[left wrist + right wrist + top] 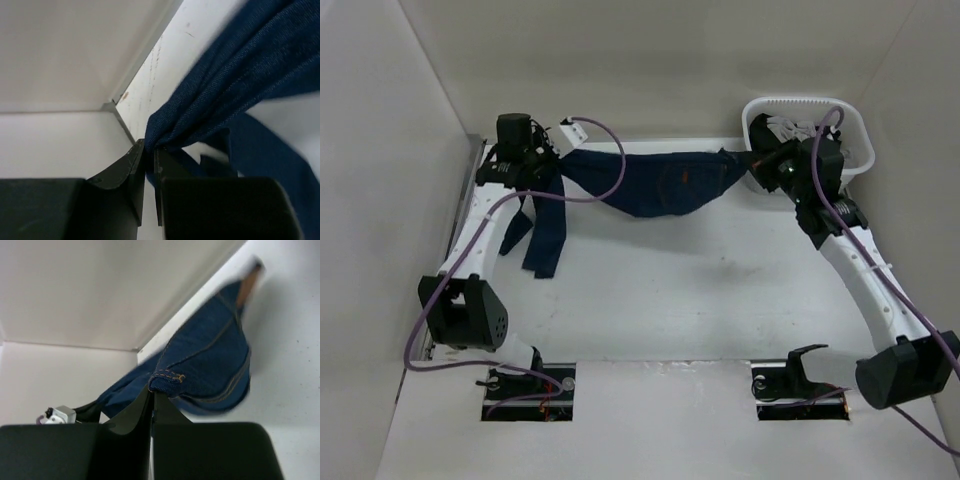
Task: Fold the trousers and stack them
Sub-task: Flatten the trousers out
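The dark navy jeans [655, 182] hang stretched in the air between my two grippers at the far side of the table, sagging in the middle, with a small orange tag showing. A trouser leg [545, 235] droops from the left end down to the table. My left gripper [548, 163] is shut on one end of the jeans [235, 90]. My right gripper [752, 160] is shut on the other end, at a hem with orange stitching [200, 365].
A white laundry basket [855, 135] with grey and black garments stands at the far right corner, just behind my right arm. White walls close the table on the left, back and right. A white bracket [575, 128] sits at the back left.
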`<action>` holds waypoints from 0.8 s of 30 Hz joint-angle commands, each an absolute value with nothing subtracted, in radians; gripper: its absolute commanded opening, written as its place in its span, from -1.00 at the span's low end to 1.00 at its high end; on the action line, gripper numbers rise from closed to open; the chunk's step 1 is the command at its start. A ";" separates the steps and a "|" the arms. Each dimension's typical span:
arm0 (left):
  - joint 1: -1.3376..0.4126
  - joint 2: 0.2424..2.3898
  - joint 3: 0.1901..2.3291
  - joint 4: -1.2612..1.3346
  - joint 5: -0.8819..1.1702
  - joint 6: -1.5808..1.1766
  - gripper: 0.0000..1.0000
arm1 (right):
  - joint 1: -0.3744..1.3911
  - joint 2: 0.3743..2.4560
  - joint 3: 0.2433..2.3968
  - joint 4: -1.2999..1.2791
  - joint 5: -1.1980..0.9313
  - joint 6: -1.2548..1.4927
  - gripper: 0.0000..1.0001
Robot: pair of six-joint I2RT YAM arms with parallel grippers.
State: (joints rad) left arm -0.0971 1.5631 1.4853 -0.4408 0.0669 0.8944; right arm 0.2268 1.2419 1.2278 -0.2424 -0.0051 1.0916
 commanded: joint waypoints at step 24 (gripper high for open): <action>-0.015 1.565 1.270 -0.693 0.123 1.018 0.36 | -0.010 0.735 0.545 -0.391 -0.009 1.186 -0.89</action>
